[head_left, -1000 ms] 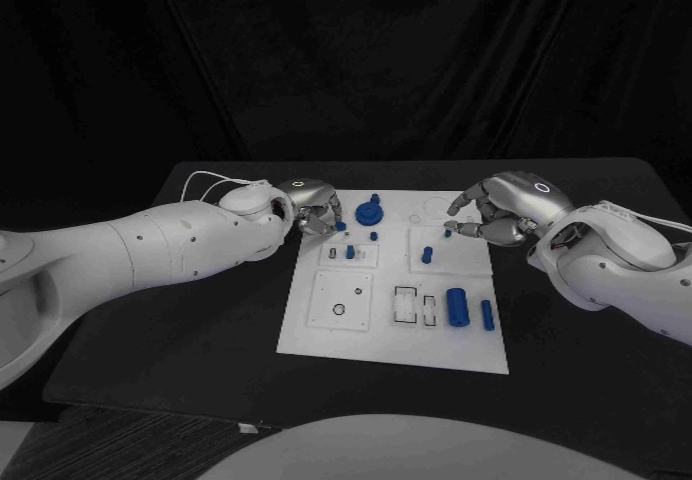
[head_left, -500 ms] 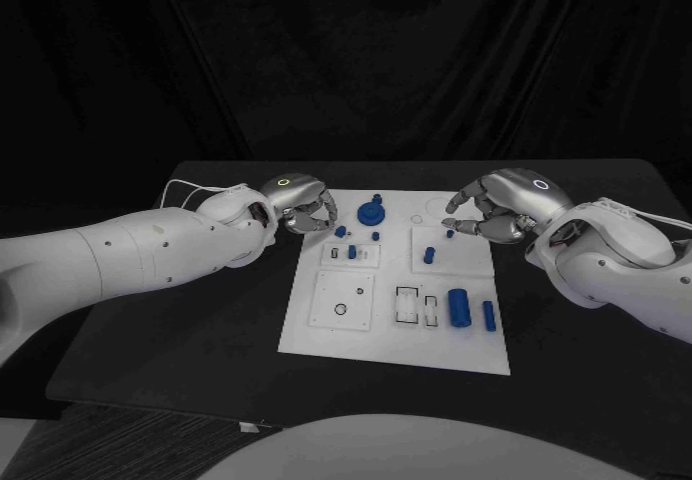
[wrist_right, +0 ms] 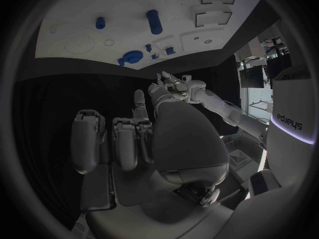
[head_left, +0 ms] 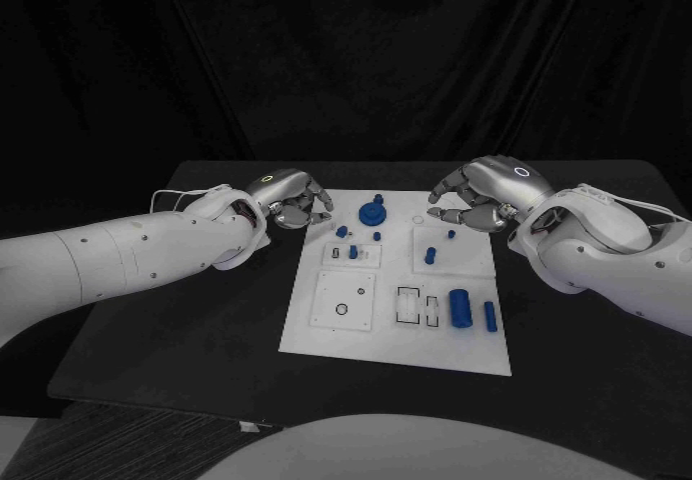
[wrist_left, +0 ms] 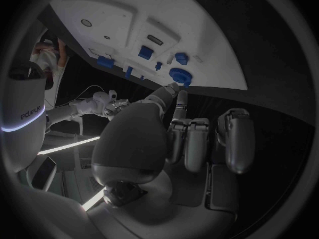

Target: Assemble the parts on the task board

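Blue parts [head_left: 457,307] upright on task board [head_left: 320,340], two in near half, both hands flanking far corners

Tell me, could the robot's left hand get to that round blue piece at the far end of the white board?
Probably yes. The left hand hangs empty beside the board's far left corner, and the round blue piece stands just past it with nothing between them. The right hand is off at the other side.

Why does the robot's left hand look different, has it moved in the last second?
Yes. The left hand has risen a little above the task board, still close to the blue parts near its far left corner.
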You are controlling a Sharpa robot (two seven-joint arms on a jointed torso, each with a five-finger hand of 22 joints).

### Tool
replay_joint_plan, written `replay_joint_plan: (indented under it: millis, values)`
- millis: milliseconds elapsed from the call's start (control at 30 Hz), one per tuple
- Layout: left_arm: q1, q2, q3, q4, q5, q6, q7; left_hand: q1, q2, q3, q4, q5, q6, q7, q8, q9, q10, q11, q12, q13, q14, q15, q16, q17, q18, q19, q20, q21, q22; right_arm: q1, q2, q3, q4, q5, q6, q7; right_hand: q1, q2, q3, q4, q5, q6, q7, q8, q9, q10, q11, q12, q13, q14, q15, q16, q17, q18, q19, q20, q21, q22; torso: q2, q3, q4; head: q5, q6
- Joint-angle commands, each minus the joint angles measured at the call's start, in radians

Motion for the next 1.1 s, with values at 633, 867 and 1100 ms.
replay_joint_plan:
  millis: [633,867,1100]
  values:
    - [-0.001,0.093,0.001,-0.017,-0.166,0.187,-0.340,-0.072,-0.031,-0.062,0.073,-0.093,-0.101,0.023,-0.016,-0.080,0.101,0.022,0.022,0.269,0.102,0.018,0.018,0.278,-0.003,0.023,0.016,0.010,0.220,-0.008,-0.016,0.001,-0.001,-0.001,0.015,0.008,0.021,-0.003,0.004,-0.015,-0.007,0.006,0.002,-0.011,-0.007,0.094,0.012,0.017,0.264,0.103,0.006,0.012,0.263,-0.002,0.030,0.004,0.006,0.226,0.001,0.0003,-0.0006,-0.007,0.000]
    - [-0.001,0.114,0.001,-0.040,-0.167,0.214,-0.356,-0.044,-0.027,-0.057,0.056,-0.054,-0.099,0.024,-0.011,-0.088,0.101,0.024,0.022,0.269,0.102,0.020,0.018,0.278,-0.003,0.024,0.018,0.009,0.220,-0.011,-0.025,0.001,0.003,-0.001,0.013,0.007,0.020,-0.003,0.004,-0.014,-0.008,0.006,0.003,-0.011,-0.007,0.094,0.012,0.017,0.264,0.102,0.006,0.012,0.262,-0.002,0.030,0.004,0.005,0.226,0.001,0.0005,-0.0010,-0.007,0.000]
    - [-0.001,0.127,0.001,-0.046,-0.167,0.219,-0.356,-0.049,-0.027,-0.061,0.059,-0.064,-0.094,0.024,-0.009,-0.089,0.101,0.024,0.022,0.269,0.102,0.020,0.018,0.278,-0.003,0.024,0.018,0.009,0.220,-0.013,-0.027,0.001,0.003,-0.001,0.013,0.006,0.020,-0.003,0.004,-0.014,-0.008,0.006,0.003,-0.011,-0.007,0.094,0.012,0.017,0.264,0.102,0.006,0.012,0.262,-0.002,0.030,0.004,0.005,0.226,0.001,0.0007,-0.0009,-0.007,0.000]
